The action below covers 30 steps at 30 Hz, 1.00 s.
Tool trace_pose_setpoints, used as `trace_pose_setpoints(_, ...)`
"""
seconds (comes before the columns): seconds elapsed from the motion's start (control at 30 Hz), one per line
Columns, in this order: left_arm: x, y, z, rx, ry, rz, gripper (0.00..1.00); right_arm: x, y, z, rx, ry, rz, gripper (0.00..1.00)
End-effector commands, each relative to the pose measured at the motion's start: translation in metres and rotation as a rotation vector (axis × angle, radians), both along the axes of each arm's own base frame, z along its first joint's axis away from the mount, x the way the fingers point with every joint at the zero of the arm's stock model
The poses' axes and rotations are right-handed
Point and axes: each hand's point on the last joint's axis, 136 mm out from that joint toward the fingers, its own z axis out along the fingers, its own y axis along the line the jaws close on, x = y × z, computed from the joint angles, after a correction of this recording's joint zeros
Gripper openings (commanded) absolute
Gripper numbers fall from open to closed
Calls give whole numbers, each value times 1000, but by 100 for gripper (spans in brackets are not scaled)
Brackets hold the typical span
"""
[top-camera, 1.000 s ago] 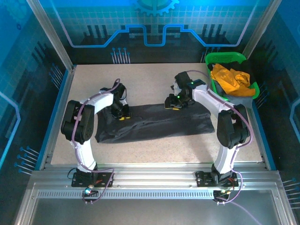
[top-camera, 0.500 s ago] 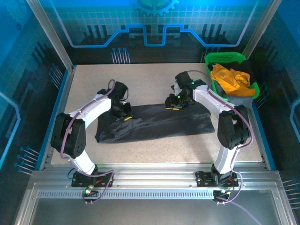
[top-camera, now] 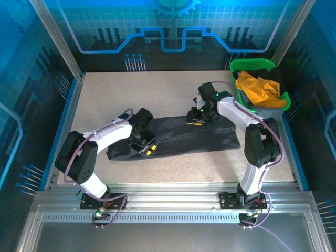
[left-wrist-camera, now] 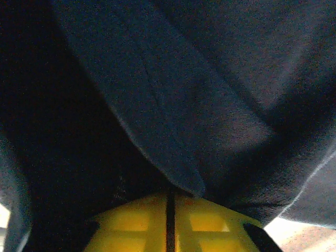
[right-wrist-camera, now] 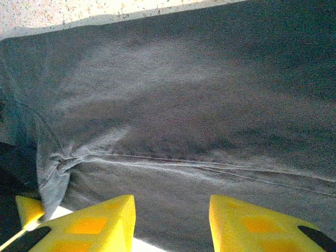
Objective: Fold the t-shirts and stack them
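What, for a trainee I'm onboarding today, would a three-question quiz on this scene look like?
1. True or false: the orange t-shirt lies in the green basket.
2. Where on the black t-shirt is the left gripper? A) at its near edge B) at its far edge C) off the cloth, over bare table
3. Short answer: which gripper is at the black t-shirt's far edge, its fingers apart in its wrist view?

Key: 1 true; 2 A; 3 the right gripper.
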Motion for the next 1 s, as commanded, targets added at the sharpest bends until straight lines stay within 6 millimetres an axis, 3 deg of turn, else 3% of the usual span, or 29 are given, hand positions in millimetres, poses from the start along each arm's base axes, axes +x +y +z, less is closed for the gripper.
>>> trace_pose_setpoints(0.0, -11, -28, 13, -184, 81, 114, 31, -3, -1, 7, 32, -8, 5, 42)
trace_pose_setpoints(0.13, -18, -25, 29, -212, 81, 123, 50, -4, 2, 6, 36, -1, 8, 42)
trace_pose_setpoints(0.2, -16, -16, 42, -200, 48, 118, 51, -5, 3, 6, 35, 2, 11, 41)
trace_pose_setpoints(0.4, 6, 60, 68, 50, -116, 134, 49, -10, 14, 6, 27, 1, 46, 41)
trace_pose_setpoints(0.53, 40, 78, 53, 69, -204, 169, 41, -16, 28, 3, 25, 8, 85, 40)
trace_pose_setpoints(0.67, 50, 81, 27, 128, -160, 46, 36, -21, 41, 1, 27, 15, 119, 40)
trace_pose_setpoints(0.8, 42, 78, 2, 123, -111, -32, 35, -24, 46, 2, 31, 14, 126, 40)
trace_pose_setpoints(0.97, 9, 85, 2, 131, -84, -87, 26, -24, 45, 2, 30, 8, 131, 40)
